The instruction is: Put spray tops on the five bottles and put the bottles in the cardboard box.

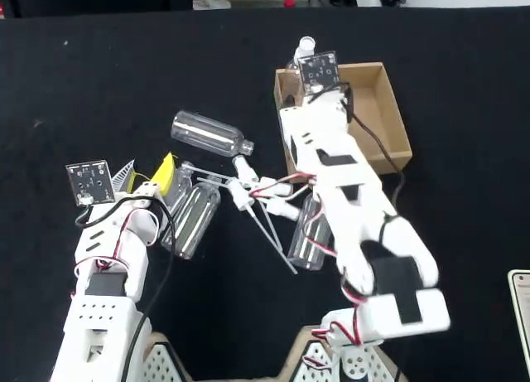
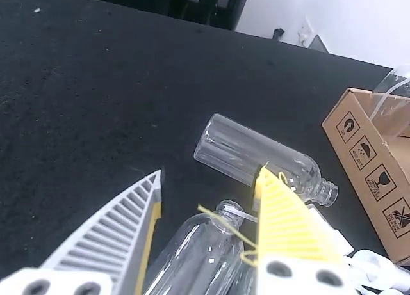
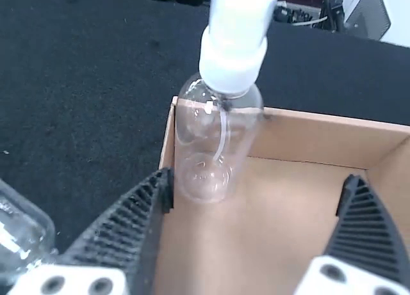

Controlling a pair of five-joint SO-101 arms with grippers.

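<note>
A clear bottle [image 3: 214,138] with a white spray top stands upright in the far left corner of the cardboard box [image 3: 301,212]; its cap [image 1: 305,45] rises above the box [image 1: 387,117]. My right gripper [image 3: 256,183] hangs open above the box with the bottle apart from both fingers. My left gripper [image 2: 210,173] is open over the neck end of a capless bottle [image 2: 202,250]. Beyond it lies another capless bottle [image 2: 256,153]. Two bottles [image 1: 192,210] lie side by side by the left gripper [image 1: 149,171]. A further bottle [image 1: 302,243] is partly hidden under the right arm [image 1: 331,154].
Loose white spray tops [image 1: 248,191] with long dip tubes lie in the middle between the arms. A lone capless bottle [image 1: 207,135] lies left of the box. A card [image 1: 522,307] sits at the right edge. The black tabletop [image 1: 99,84] is bare at the far left.
</note>
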